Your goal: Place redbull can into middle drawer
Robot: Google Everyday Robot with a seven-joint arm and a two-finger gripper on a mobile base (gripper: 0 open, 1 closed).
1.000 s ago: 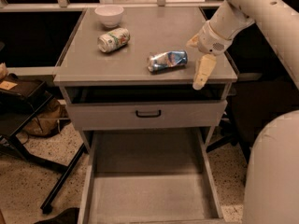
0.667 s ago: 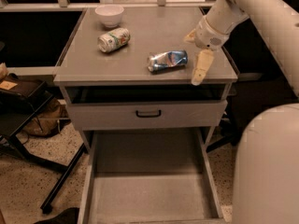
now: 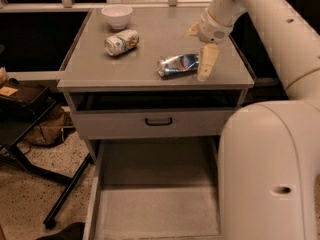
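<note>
While the redbull can lies on the worktop, the end effector hangs just beside it, apparently spread open.

Crumpled redbull can lies beside tool, above open middle drawer.

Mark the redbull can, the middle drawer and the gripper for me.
redbull can (image 3: pixel 177 65), camera view, middle of its crumpled side.
middle drawer (image 3: pixel 157 209), camera view, bare floor.
gripper (image 3: pixel 199 51), camera view, between its fingertips, by the can's right end.
</note>
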